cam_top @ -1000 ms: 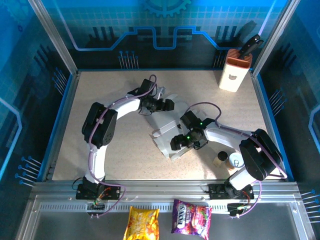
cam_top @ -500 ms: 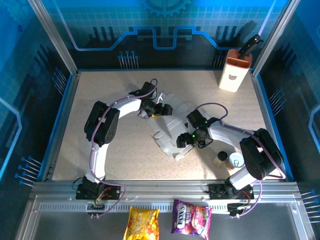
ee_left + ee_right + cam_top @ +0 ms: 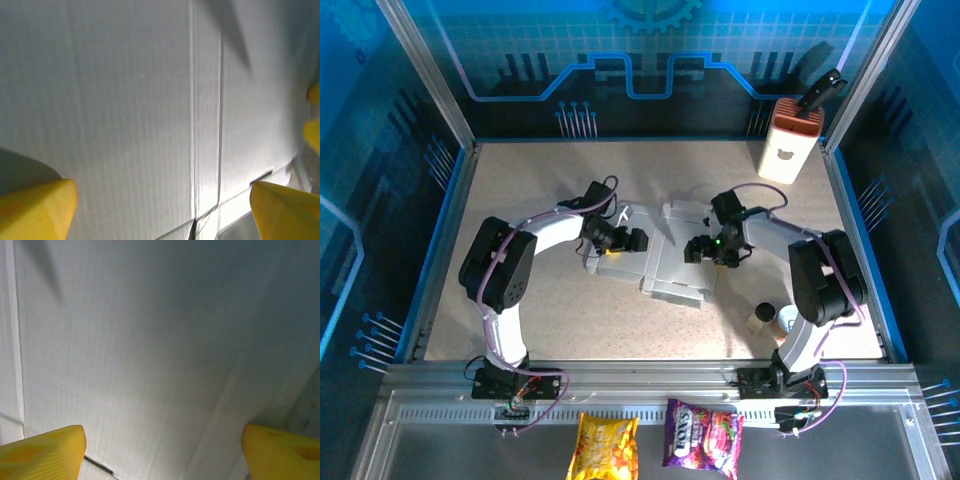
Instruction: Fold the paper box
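Nearest, two bags [image 3: 610,447] are lying in front of the arm bases, and two cups [image 3: 775,320] are standing by the right arm's base. The box [image 3: 675,268] is lying mid-table [image 3: 520,300] between the arms, partly flattened, with its panels spreading out. The left hand [image 3: 630,240] is sitting low over the box's left flap, fingers spread wide and grasping nothing. The right hand [image 3: 702,250] is doing the same at the right side, also released. With nothing pinned, a push from either side is likely to slide the thin card or buckle it off its folds, and a flap could spring back. The overhead view is giving the layout, but not whether the hands are touching the card. The left wrist view is showing the creases [image 3: 192,125] and its yellow fingertips [image 3: 35,207] close against the surface. Farthest, a container [image 3: 787,140] is standing in the right corner.
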